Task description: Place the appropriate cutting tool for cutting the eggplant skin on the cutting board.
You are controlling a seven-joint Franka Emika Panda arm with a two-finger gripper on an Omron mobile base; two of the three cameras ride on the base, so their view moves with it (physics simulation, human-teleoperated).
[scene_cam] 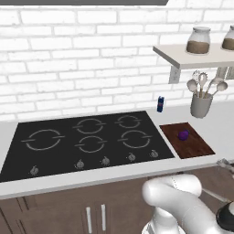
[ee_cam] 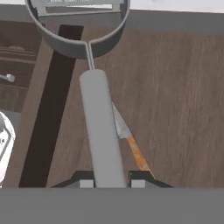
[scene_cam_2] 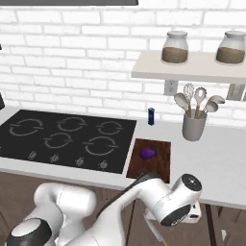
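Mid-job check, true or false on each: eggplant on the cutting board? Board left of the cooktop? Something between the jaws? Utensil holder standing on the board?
1. The eggplant lies on the cutting board. True.
2. The cutting board sits to the left of the cooktop. False: it lies just off the cooktop's right edge.
3. The gripper has a grey-handled tool between its jaws. True, in the hand view.
4. The utensil holder stands on the cutting board. False: it stands on the counter behind the board, near the wall.
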